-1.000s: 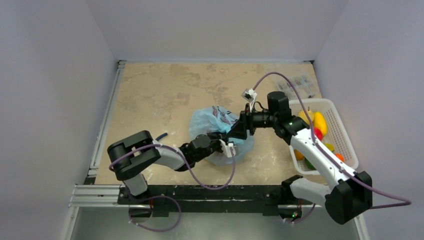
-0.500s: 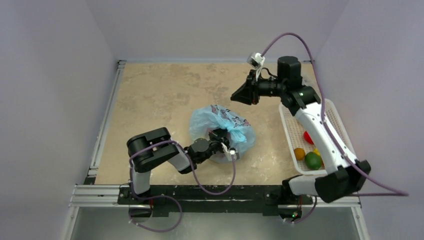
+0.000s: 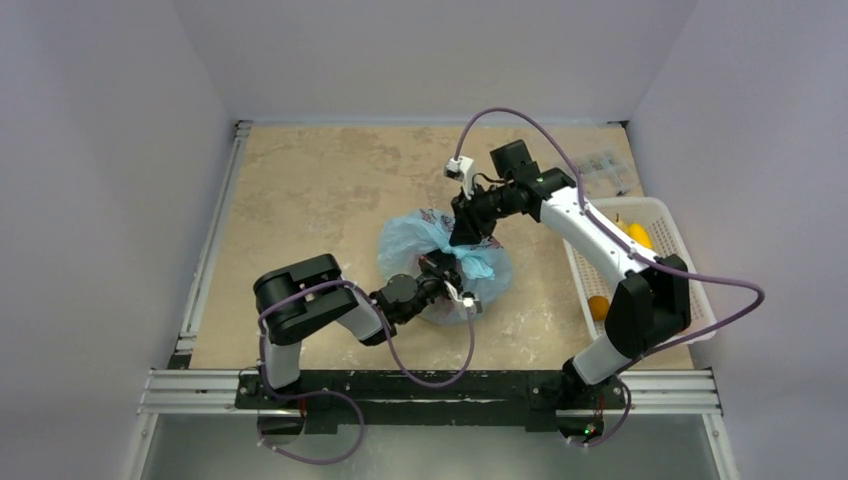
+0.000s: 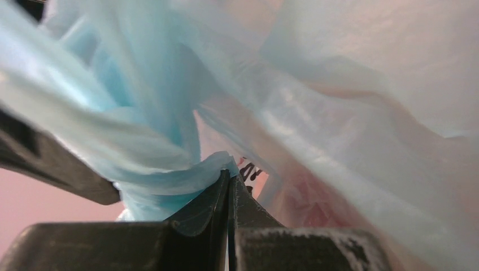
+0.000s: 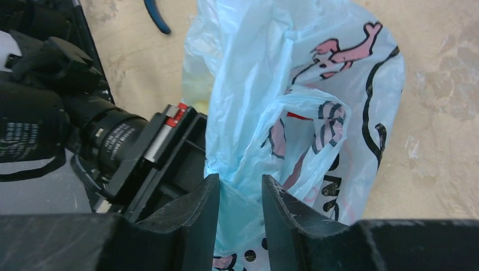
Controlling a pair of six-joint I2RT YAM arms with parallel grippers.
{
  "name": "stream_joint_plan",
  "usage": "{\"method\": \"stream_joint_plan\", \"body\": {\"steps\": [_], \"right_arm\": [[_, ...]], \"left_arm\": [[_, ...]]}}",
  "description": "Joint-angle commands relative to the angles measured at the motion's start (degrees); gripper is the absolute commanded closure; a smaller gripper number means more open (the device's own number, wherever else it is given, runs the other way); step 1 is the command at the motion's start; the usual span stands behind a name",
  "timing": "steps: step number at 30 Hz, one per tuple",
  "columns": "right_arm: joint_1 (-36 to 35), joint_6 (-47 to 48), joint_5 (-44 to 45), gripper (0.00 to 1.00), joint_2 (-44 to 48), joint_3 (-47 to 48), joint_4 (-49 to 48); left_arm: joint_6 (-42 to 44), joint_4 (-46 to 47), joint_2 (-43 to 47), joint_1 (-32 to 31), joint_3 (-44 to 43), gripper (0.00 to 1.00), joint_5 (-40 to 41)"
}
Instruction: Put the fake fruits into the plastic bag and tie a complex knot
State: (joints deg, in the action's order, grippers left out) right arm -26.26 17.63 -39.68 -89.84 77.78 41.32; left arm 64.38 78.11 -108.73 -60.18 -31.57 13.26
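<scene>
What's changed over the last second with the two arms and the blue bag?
The right tool swung away to the far side, then came back down onto the plastic bag; its fingers now straddle a fold of it. The left arm shifted rightward early on. The left tool stayed clamped on the bag, and the bag stayed put.

Right arm (image 3: 590, 225) back on the bag (image 3: 410, 240) after a swing away.
A second ago I had the right gripper (image 3: 462, 232) low at the bag's near right side; half a second ago it was lifted clear, out past the far side of the bag. Now it has come back over the bag's top, pointing down, fingers (image 5: 192, 209) either side of a fold of film; I can't tell if it grips. My left arm (image 3: 310, 300) drew its elbow in early on. A yellow fruit (image 3: 640, 236) shows in the basket again.
</scene>
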Motion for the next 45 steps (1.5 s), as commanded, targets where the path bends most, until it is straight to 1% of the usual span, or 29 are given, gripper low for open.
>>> {"method": "stream_joint_plan", "body": {"steps": [1, 3, 5, 11, 13, 15, 18, 22, 24, 26, 28, 30, 34, 39, 43, 45], "right_arm": [[0.79, 2.36, 1.05, 0.65, -1.12, 0.56, 2.63], [1.45, 1.52, 0.69, 0.64, -0.36, -0.54, 1.85], [3.24, 0.03, -2.28, 0.65, 0.37, -0.46, 0.85], [5.02, -7.69, -5.70, 0.66, 3.05, 1.52, -5.82], [4.95, -9.92, -4.97, 0.69, 2.74, 0.82, -6.97], [4.99, -9.69, -1.70, 0.71, 1.82, 0.15, -6.18], [5.22, -8.88, 0.19, 0.71, 0.96, -0.69, -5.69], [5.30, -9.21, -0.36, 0.72, 0.35, -1.77, -5.02], [5.29, -7.81, -1.29, 0.69, -0.36, -1.88, -2.89], [5.32, -5.54, -4.68, 0.61, -0.93, -2.31, 0.45], [5.31, -5.16, -7.87, 0.53, -0.82, -4.10, 2.74], [5.20, -6.84, -10.26, 0.49, 0.08, -6.81, 2.21], [5.27, -10.91, -13.93, 0.47, 2.06, -10.88, -1.41], [5.20, -11.84, -22.83, 0.47, 3.31, -13.44, -3.06], [5.37, -6.37, -28.34, 0.46, 4.88, -12.32, 1.71], [5.98, -3.40, -28.90, 0.44, 5.35, -10.28, 5.73]], "left_arm": [[1.79, 3.50, 1.43, -0.20, -2.15, 1.00, 0.84], [2.00, 3.46, 2.27, -0.20, -2.23, 1.00, 0.58], [2.44, 3.50, 3.05, -0.28, -1.89, 1.00, -0.43], [3.78, 3.48, 4.09, -0.31, -1.97, 1.00, -1.57], [4.35, 3.53, 4.38, -0.30, -2.57, 1.00, -1.86], [4.70, 3.48, 4.49, -0.30, -3.38, 1.00, -1.46], [5.15, 3.54, 4.58, -0.29, -4.08, 1.00, -1.18], [5.52, 3.54, 4.45, -0.29, -4.36, 1.00, -0.91], [5.75, 3.59, 4.48, -0.29, -4.29, 1.00, -0.74], [5.84, 3.55, 4.70, -0.29, -4.38, 1.00, -0.54], [6.02, 3.60, 5.22, -0.29, -4.17, 1.00, -0.60], [6.06, 3.55, 6.16, -0.29, -3.55, 1.00, -1.18], [6.74, 3.54, 9.15, -0.82, -1.61, 1.00, -3.56], [7.91, 3.54, 11.91, -1.75, -0.61, 1.00, -7.00], [9.19, 3.56, 12.34, -2.33, -1.28, 1.00, -7.52], [9.53, 3.54, 12.63, -2.39, -1.14, 1.00, -7.47]]}}
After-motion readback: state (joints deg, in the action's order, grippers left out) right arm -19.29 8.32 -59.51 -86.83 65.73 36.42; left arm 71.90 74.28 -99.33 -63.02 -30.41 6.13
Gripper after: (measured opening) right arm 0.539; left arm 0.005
